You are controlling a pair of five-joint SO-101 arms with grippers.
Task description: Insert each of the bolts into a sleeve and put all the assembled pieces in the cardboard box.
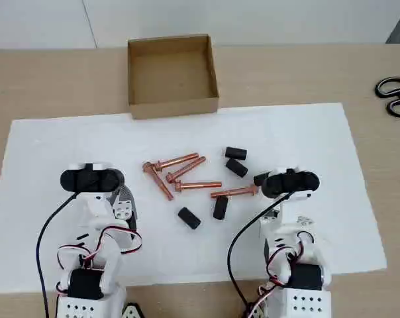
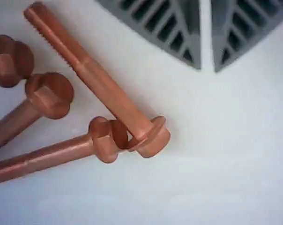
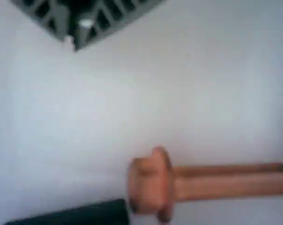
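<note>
Several copper bolts (image 1: 187, 177) lie in a loose cluster on the middle of the white sheet. Black sleeves lie around them: two beyond the bolts (image 1: 235, 153), (image 1: 236, 167) and two nearer the arms (image 1: 189, 217), (image 1: 220, 207). The open cardboard box (image 1: 172, 73) stands beyond the sheet, with nothing in it. My left gripper (image 2: 206, 65) hangs shut just short of the bolt heads (image 2: 151, 137), holding nothing. My right gripper (image 3: 73, 44) is shut and holds nothing. It hovers over the sheet near one bolt's head (image 3: 151, 185) and a sleeve (image 3: 71, 215).
The white sheet (image 1: 54, 146) covers most of the wooden table. Black scissors (image 1: 395, 96) lie at the far right edge. Both arm bases stand at the near edge, left (image 1: 87, 285) and right (image 1: 299, 285).
</note>
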